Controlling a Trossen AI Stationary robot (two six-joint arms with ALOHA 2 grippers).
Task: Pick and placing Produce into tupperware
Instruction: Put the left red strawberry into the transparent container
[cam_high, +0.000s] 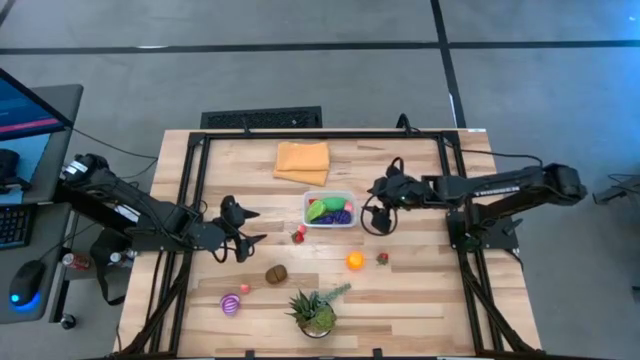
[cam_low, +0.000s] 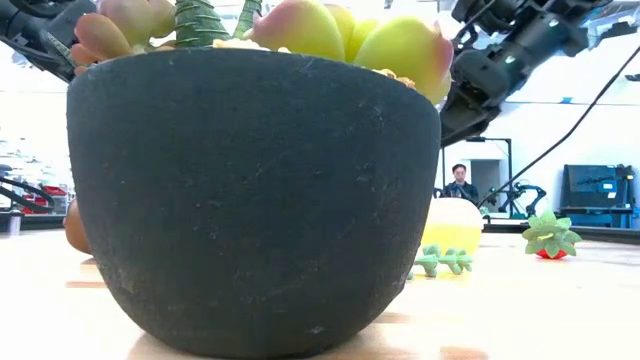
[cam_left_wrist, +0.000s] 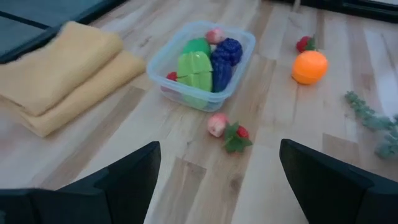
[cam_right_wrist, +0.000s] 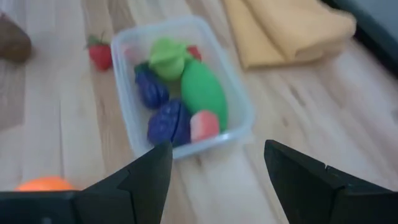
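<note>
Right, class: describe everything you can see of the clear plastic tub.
The tub is a small see-through rectangular container with rounded corners and no lid, sitting upright on the wooden table just in front of the folded orange cloth. Inside lie green, purple and pinkish-red toy pieces; nothing grips it.

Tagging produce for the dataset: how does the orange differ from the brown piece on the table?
Colour: the orange is bright orange, the brown piece dull brown.
Shape: from above the orange looks round, the brown piece a bit longer than wide.
Position: the orange lies below the tupperware in the high view, the brown piece further toward the left arm's side.
Shared: both lie loose on the table, outside the tupperware.
</note>
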